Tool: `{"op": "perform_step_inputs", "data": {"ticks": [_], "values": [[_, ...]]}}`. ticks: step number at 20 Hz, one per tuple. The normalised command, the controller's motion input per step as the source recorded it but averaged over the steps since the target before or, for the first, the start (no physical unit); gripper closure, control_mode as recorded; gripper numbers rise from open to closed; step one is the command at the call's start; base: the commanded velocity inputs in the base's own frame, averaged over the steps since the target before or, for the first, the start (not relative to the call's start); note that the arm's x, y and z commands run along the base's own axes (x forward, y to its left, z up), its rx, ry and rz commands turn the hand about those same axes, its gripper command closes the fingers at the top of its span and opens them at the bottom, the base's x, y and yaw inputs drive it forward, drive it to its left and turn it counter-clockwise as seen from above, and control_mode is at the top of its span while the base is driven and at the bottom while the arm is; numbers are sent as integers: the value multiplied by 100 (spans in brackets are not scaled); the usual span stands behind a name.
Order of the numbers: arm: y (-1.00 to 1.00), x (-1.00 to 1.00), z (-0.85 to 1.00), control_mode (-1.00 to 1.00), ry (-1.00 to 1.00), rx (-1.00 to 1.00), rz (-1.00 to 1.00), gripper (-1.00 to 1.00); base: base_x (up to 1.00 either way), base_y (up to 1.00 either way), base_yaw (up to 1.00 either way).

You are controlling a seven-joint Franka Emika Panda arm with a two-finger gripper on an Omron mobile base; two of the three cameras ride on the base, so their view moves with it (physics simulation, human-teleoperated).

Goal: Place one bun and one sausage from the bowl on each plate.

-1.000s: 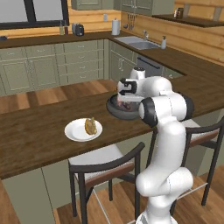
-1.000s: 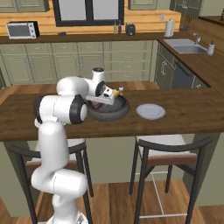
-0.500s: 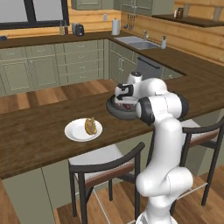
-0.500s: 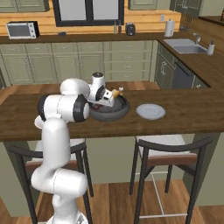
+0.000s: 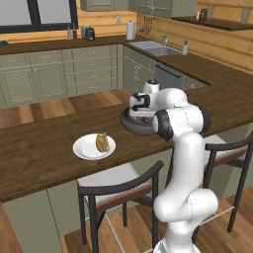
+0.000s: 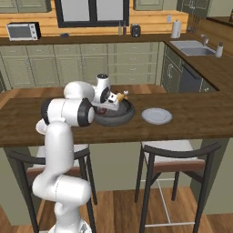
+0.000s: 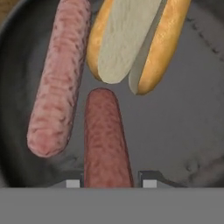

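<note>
The dark grey bowl [image 7: 179, 127] holds a split bun [image 7: 131, 39], a pale pink sausage [image 7: 59, 78] and a dark red sausage [image 7: 105, 135]. My gripper [image 7: 110, 183] reaches down into the bowl [image 5: 127, 123] with its fingertips [image 7: 73, 183] pressed close on both sides of the dark red sausage. A white plate [image 5: 85, 148] left of the bowl carries a bun [image 5: 103, 142]. Another white plate [image 6: 156, 115] lies bare to the right of the bowl [image 6: 124, 117]. In the right base view my hand [image 6: 105, 101] hangs over the bowl, beside the bun [image 6: 121, 96].
Bowl and plates sit on a long wooden counter [image 5: 39, 158]. Two chairs [image 6: 175, 152] stand under its near edge. A kitchen run with a sink [image 6: 193, 45] lies behind.
The hand has dropped a little lower into the bowl. Its jaws, wide open before, have come together around the dark red sausage.
</note>
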Motion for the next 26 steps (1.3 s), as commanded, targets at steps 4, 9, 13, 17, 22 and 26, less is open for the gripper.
{"op": "perform_step_inputs", "data": {"ticks": [4, 9, 13, 17, 22, 26], "values": [[0, -16, 39, -100, 0, 3, -1, 100, 0, 0, 0], [23, -94, 100, -100, 1, 0, 1, 100, 0, 0, 0], [60, -100, 92, -100, 0, 0, 14, 100, 0, 0, 0], [78, -100, 23, -100, -3, 1, 21, 100, 0, 0, 0], [71, -100, -9, -100, -4, 3, 16, 100, 0, 0, 0], [100, -55, 0, -100, -13, 1, 3, 100, 0, 0, 0]]}}
